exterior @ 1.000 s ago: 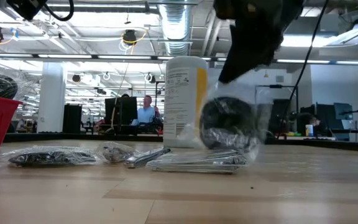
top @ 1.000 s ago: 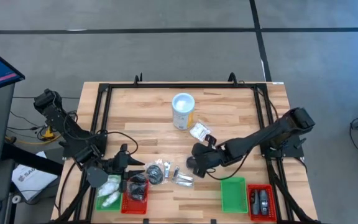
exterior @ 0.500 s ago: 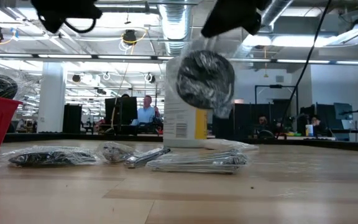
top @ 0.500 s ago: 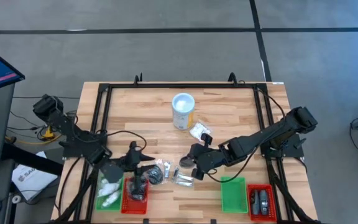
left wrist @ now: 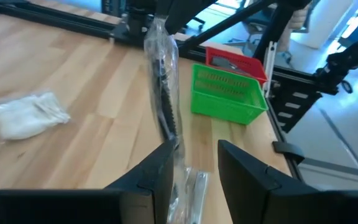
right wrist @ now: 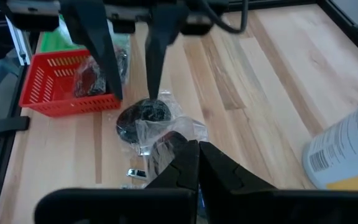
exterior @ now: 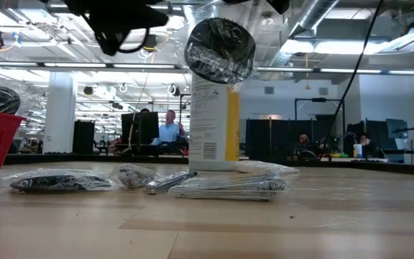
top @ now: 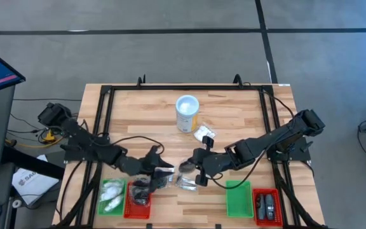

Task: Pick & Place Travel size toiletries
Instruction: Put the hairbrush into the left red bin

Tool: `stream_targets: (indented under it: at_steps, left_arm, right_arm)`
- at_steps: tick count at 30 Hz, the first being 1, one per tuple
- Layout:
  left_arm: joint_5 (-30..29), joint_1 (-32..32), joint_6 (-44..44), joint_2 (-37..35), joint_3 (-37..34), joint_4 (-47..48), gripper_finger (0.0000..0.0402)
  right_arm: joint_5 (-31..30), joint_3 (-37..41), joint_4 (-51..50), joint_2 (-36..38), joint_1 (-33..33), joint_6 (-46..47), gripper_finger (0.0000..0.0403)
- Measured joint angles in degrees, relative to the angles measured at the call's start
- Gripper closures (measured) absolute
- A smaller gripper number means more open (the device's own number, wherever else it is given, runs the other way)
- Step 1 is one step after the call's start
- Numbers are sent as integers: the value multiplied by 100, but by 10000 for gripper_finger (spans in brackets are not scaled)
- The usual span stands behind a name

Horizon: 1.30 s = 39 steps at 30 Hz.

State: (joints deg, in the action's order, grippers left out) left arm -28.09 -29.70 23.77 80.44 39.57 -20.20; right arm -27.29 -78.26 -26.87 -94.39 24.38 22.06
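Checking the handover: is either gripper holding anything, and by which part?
The right gripper pinches the clear wrap edge of a black round packet, lifted off the table. The left gripper holds nothing.

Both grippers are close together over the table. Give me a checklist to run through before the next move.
1. Right gripper hold: ok. Its jaws are shut on the clear wrap of the black round packet.
2. Packet lifted clear: ok. In the low view it hangs well above the flat packets on the table.
3. Left gripper ready: ok. Its jaws stand apart, close to the packet.
4. Packet centred between the left jaws: cannot tell. The wrap hangs by one finger.
5. Room in the left red tray: cannot tell. Dark packets already lie in it.
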Motion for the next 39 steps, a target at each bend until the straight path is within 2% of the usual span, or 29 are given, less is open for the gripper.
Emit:
stream_targets:
  at_steps: [8, 17, 27, 39]
  left_arm:
    - [766, 453, 29, 503, 0, -585, 258]
    - [801, 706, -122, 601, 1, -768, 217]
    - [799, 803, -149, 617, 2, -1106, 217]
    - [801, 813, -254, 1032, 2, -1583, 226]
  right_arm:
    - [3, 0, -11, -4, -2, -2, 403]
    - [10, 0, -9, -7, -2, -2, 403]
    - [11, 0, 53, -9, -50, -8, 403]
    - [17, 0, 229, -9, -89, -129, 403]
